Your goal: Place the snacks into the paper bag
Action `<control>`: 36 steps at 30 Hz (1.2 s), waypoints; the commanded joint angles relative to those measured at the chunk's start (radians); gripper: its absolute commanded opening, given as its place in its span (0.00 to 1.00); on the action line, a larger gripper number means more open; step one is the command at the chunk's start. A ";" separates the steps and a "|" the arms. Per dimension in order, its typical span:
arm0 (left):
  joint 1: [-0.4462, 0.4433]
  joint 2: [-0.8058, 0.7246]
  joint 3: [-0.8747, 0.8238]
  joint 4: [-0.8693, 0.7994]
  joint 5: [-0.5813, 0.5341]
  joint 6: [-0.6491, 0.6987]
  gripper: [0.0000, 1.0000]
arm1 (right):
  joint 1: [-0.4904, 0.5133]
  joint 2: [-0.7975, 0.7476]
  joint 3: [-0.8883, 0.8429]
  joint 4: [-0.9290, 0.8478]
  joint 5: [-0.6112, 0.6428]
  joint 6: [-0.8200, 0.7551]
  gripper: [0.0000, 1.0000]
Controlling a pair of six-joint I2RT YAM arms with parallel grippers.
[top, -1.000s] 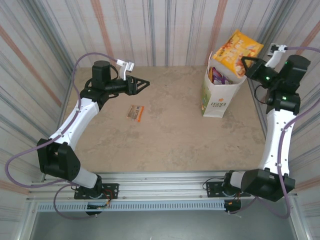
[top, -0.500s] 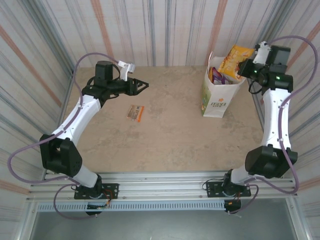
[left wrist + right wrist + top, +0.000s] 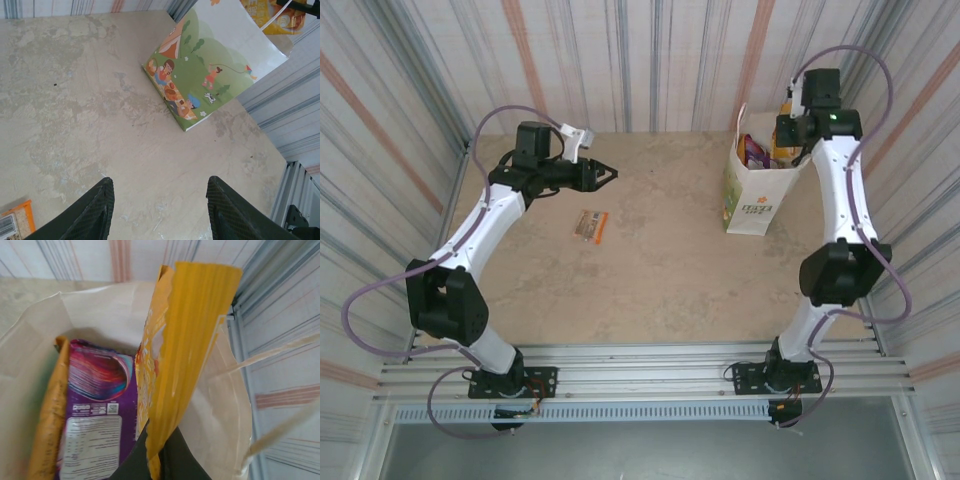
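At the far right corner of the table (image 3: 670,280) the bag (image 3: 752,195) stands upright, with the right gripper (image 3: 788,132) hanging over its mouth. Its wrist camera shows what the overhead view cannot: jaws pinched on one end of a yellow packet (image 3: 185,350), which reaches into the bag beside a purple packet (image 3: 95,410). Far left, the left gripper (image 3: 605,172) is half open and holds nothing — its own camera adds the bag's cartoon-printed side. A small bar (image 3: 591,226) lies on the table — well apart from the bag.
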 commanded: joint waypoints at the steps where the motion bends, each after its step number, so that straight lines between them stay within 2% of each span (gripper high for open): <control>1: 0.009 0.009 0.022 -0.030 -0.006 0.028 0.53 | 0.015 0.073 0.100 -0.159 0.119 -0.066 0.06; 6: 0.015 0.011 0.021 -0.035 0.003 0.035 0.53 | 0.047 0.177 0.207 -0.289 0.155 -0.124 0.05; 10: 0.016 0.016 0.016 -0.035 0.023 0.032 0.52 | 0.050 0.242 0.289 -0.392 0.096 -0.118 0.03; 13: 0.016 0.017 0.015 -0.035 0.028 0.032 0.52 | 0.053 0.250 0.302 -0.419 0.069 -0.115 0.05; 15: 0.016 0.018 0.012 -0.035 0.030 0.032 0.52 | 0.050 0.252 0.303 -0.424 0.056 -0.106 0.14; 18: 0.015 0.016 0.013 -0.036 0.034 0.033 0.52 | 0.036 0.240 0.314 -0.419 -0.038 -0.068 0.37; 22: 0.015 0.009 0.009 -0.036 0.036 0.033 0.52 | -0.013 0.182 0.310 -0.377 -0.228 -0.003 0.50; 26: 0.016 0.004 0.009 -0.032 0.040 0.031 0.52 | -0.070 0.116 0.288 -0.330 -0.409 0.050 0.50; 30: 0.016 0.001 0.006 -0.037 0.023 0.011 0.52 | -0.102 0.027 0.179 -0.232 -0.502 0.090 0.48; 34: 0.023 0.009 0.016 -0.087 -0.032 -0.014 0.52 | -0.106 -0.044 0.073 -0.146 -0.502 0.112 0.46; 36: 0.032 0.020 0.019 -0.123 -0.059 -0.023 0.51 | -0.107 -0.076 0.002 -0.081 -0.443 0.134 0.43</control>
